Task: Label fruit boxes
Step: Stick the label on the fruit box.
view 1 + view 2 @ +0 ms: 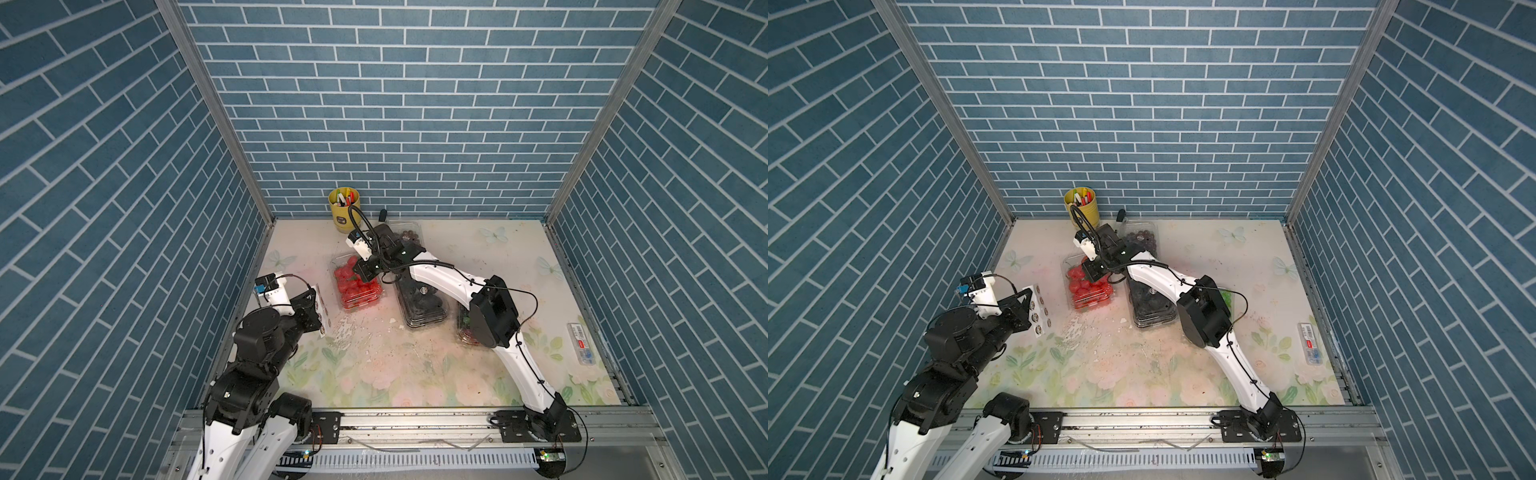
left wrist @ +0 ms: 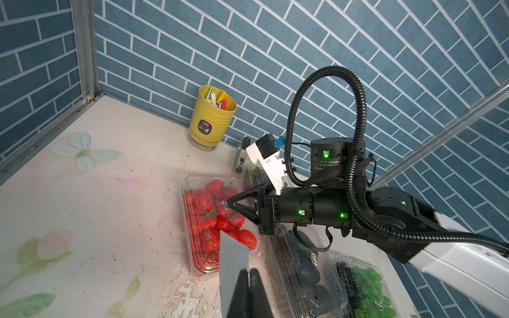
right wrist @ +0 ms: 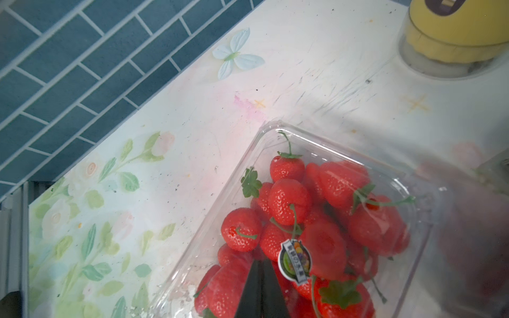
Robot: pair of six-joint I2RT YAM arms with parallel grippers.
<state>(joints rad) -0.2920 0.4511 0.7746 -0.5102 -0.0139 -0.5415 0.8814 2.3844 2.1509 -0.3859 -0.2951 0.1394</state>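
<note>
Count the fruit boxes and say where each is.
4. Strawberry box mid-table; black-fruit box beside it; dark-grape box behind, by the back wall; green-grape box mostly hidden under the right arm. No others show.

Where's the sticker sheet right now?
In a top view the sticker sheet is pinched in the shut left gripper, over the left side of the table, just left of the strawberry box.
</note>
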